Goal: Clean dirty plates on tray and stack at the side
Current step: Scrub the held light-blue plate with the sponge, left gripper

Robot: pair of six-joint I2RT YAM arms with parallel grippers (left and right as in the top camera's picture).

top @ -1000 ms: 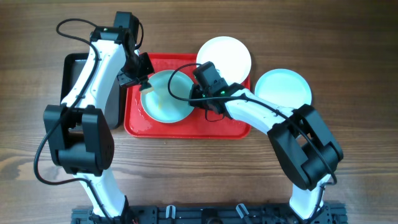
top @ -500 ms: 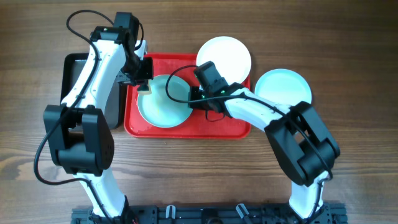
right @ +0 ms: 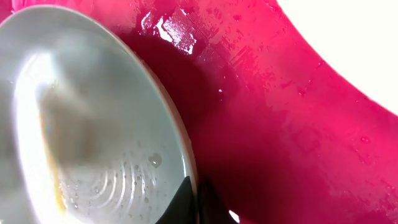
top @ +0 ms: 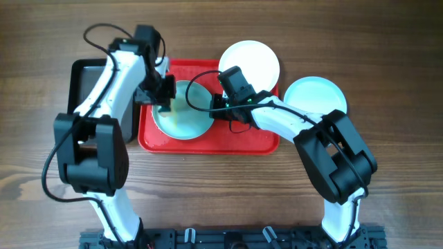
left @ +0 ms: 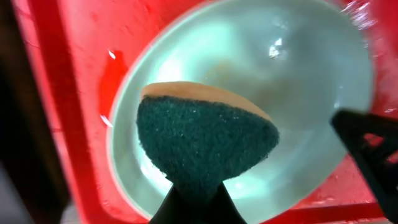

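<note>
A pale aqua plate lies tilted in the red tray. It also shows in the left wrist view and the right wrist view. My right gripper is shut on the plate's right rim. My left gripper is shut on a green and yellow sponge, held at the plate's upper left. A cream-white plate rests at the tray's back right corner. A second aqua plate lies on the table to the right of the tray.
A black tray stands left of the red tray, under my left arm. The red tray's floor is wet. Cables hang from both arms.
My left gripper with the sponge has moved right and down onto the aqua plate's upper left. The plate shifted slightly. The right gripper kept its hold.
</note>
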